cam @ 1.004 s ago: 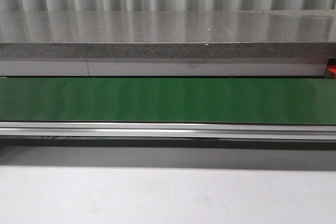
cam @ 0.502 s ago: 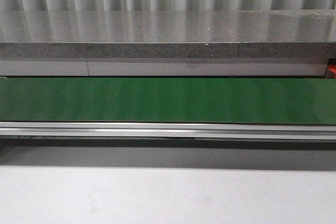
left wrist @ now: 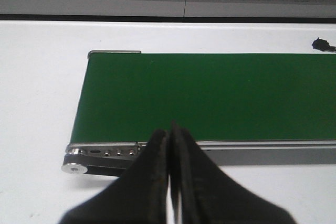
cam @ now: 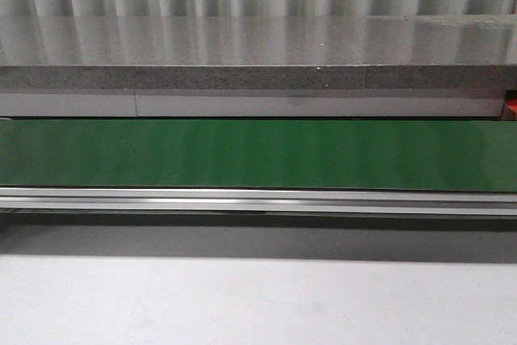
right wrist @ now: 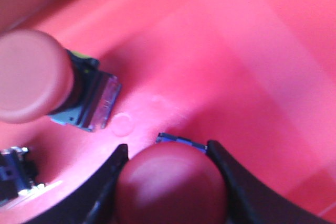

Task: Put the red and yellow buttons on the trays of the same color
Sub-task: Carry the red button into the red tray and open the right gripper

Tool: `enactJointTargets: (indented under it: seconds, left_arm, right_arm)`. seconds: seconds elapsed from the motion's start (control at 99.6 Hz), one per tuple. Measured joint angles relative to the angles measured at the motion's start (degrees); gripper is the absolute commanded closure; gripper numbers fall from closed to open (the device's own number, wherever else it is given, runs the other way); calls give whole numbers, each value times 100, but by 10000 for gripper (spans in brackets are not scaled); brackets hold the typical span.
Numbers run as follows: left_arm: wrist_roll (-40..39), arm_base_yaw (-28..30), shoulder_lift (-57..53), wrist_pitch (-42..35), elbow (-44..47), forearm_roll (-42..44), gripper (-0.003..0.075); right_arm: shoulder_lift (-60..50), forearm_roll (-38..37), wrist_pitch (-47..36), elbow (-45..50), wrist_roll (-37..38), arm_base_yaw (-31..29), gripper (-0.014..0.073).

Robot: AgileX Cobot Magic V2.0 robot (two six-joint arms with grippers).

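In the right wrist view my right gripper [right wrist: 168,151] is shut on a red button [right wrist: 170,187], its fingers against both sides of the rounded cap, just above the floor of the red tray [right wrist: 236,51]. Another red button [right wrist: 31,74] stands cap up in the same tray. A dark part of a third piece [right wrist: 16,174] shows at the frame's edge. In the left wrist view my left gripper [left wrist: 169,129] is shut and empty, above the near rail at the end of the green belt [left wrist: 210,95]. No yellow button or yellow tray is in view.
The front view shows the green belt [cam: 258,155] with its metal rail [cam: 258,199], a grey stone ledge [cam: 258,54] behind and a red edge [cam: 511,107] at far right. Neither arm appears there. A small black object [left wrist: 321,44] lies beyond the belt.
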Motion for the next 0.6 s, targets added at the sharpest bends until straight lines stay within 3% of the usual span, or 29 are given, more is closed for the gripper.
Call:
enactJointTargets:
  seconds: [0.09, 0.311, 0.602]
  left_arm:
    - [0, 0, 0, 0, 0, 0, 739]
    - [0, 0, 0, 0, 0, 0, 739]
    - [0, 0, 0, 0, 0, 0, 739]
  right_arm:
    - [20, 4, -32, -26, 0, 0, 406]
    - [22, 14, -61, -26, 0, 0, 144]
    - [-304, 14, -74, -26, -12, 0, 130]
